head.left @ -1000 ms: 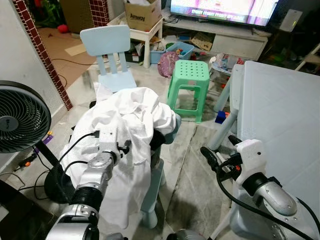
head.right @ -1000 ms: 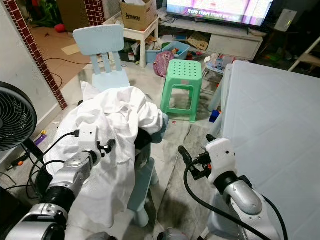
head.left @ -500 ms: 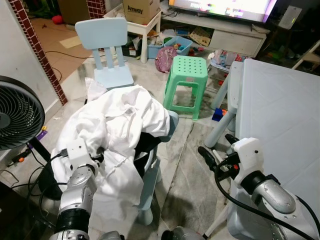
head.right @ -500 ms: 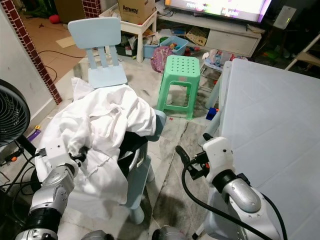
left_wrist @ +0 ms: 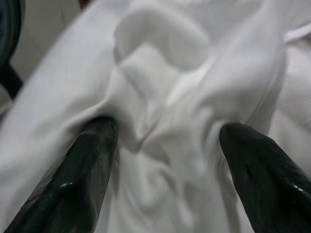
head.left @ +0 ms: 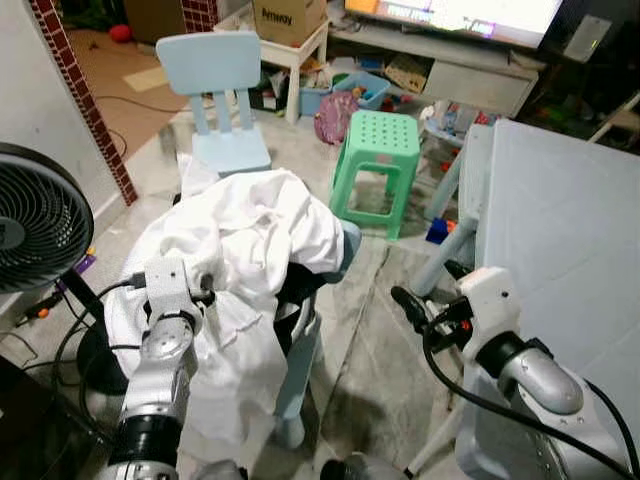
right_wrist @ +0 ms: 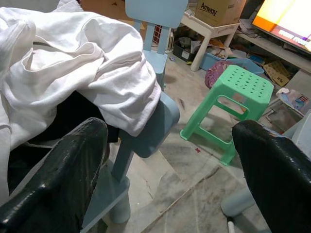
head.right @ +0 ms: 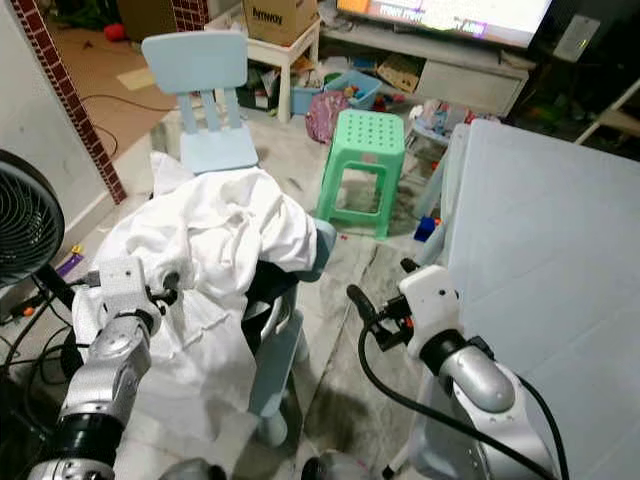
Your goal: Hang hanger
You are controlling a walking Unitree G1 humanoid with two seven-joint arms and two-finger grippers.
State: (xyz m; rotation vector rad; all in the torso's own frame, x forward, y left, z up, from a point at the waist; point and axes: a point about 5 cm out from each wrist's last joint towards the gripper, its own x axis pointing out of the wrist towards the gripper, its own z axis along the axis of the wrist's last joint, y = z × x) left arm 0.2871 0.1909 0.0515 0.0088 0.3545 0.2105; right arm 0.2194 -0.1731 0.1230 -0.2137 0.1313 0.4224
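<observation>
White garment (head.left: 245, 230) heaped over a pale blue chair (head.left: 318, 300), left gripper (left_wrist: 165, 145) pressed into it.

The cloth is crumpled in thick folds, spilling down the chair's side toward the floor, with something dark beneath that may be a hanger, though it is too hidden to tell. The left gripper's fingers are spread, cloth bunched between them. The right gripper (head.left: 425, 300) hangs in the air beside the white table (head.left: 560, 230), fingers wide apart, holding nothing.
</observation>
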